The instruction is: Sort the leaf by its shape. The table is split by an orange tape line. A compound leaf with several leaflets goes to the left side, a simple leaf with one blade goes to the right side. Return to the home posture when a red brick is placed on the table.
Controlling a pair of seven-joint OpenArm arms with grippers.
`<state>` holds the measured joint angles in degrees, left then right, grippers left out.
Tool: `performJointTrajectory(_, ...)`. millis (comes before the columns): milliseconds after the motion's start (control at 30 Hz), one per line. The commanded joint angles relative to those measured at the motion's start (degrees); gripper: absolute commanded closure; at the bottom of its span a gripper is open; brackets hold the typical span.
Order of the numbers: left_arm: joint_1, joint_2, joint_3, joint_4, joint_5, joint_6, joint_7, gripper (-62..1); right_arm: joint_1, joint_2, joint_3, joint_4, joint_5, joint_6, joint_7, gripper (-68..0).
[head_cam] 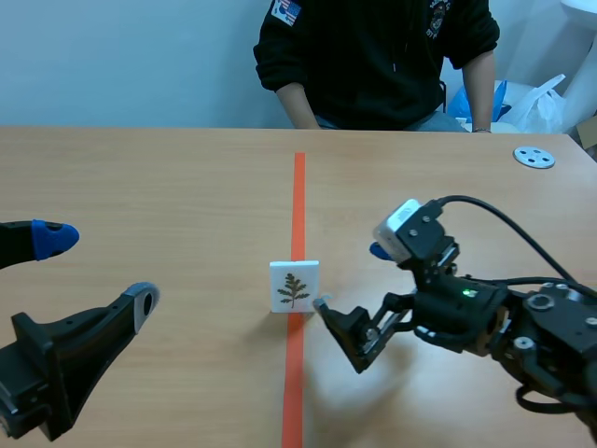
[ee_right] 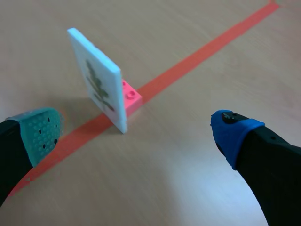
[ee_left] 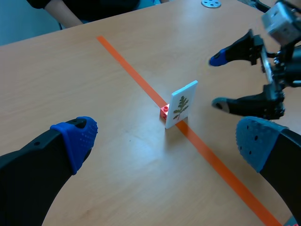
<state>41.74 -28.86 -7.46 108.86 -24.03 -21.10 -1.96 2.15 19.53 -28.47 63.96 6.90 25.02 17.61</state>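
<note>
A white card [head_cam: 294, 287] with a picture of a compound leaf with several leaflets stands upright on the orange tape line [head_cam: 298, 196]. A small pink-red brick [ee_right: 130, 96] props it from behind. My right gripper [head_cam: 352, 277] is open just right of the card, which is a little ahead of its fingers and not between them, as the card [ee_right: 99, 80] shows in the right wrist view. My left gripper [head_cam: 101, 269] is open at the near left, well away from the card [ee_left: 181, 104]. The right gripper [ee_left: 217, 81] also shows in the left wrist view.
A person in a black top [head_cam: 373, 56] sits across the table, arms at its far edge. A grey round disc [head_cam: 534, 157] lies at the far right. White and blue plastic bags [head_cam: 541, 98] stand beyond the table's right corner.
</note>
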Motion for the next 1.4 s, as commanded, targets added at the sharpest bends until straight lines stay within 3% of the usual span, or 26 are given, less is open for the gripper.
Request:
performJointTrajectory(0, 0.0, 0.4, 0.3, 0.7, -0.3, -0.1, -0.8, -62.3, 2.2, -0.8, -0.9, 0.0, 0.1, -1.4, 0.9, -67.9)
performJointTrajectory(167, 0.0, 0.4, 0.3, 0.7, -0.3, -0.1, -0.8, -62.3, 5.8, -4.3, -5.3, -5.5, -2.1, -4.5, 2.3, -67.9)
performJointTrajectory(400, 0.0, 0.4, 0.3, 0.7, -0.3, -0.1, -0.8, -62.3, 8.2, -8.0, -10.3, -10.2, -4.2, -6.0, 2.7, -67.0)
performJointTrajectory(667, 0.0, 0.4, 0.3, 0.7, -0.3, -0.1, -0.8, -62.3, 8.2, -7.6, -12.1, -10.3, -4.4, -7.5, 3.1, -38.0)
performJointTrajectory(900, 0.0, 0.4, 0.3, 0.7, -0.3, -0.1, -0.8, -62.3, 8.2, -7.3, -12.1, -10.3, -4.4, -7.5, 3.6, -24.2)
performJointTrajectory(1133, 0.0, 0.4, 0.3, 0.7, -0.3, -0.1, -0.8, -62.3, 8.2, -7.3, -12.1, -10.3, -4.4, -7.5, 4.9, -5.0)
performJointTrajectory(1200, 0.0, 0.4, 0.3, 0.7, -0.3, -0.1, -0.8, -62.3, 8.2, -7.3, -12.1, -10.3, -4.4, -7.5, 5.2, -1.5)
performJointTrajectory(1367, 0.0, 0.4, 0.3, 0.7, -0.3, -0.1, -0.8, -62.3, 7.9, -6.2, -12.0, -7.6, -4.3, -6.8, 4.8, -1.5)
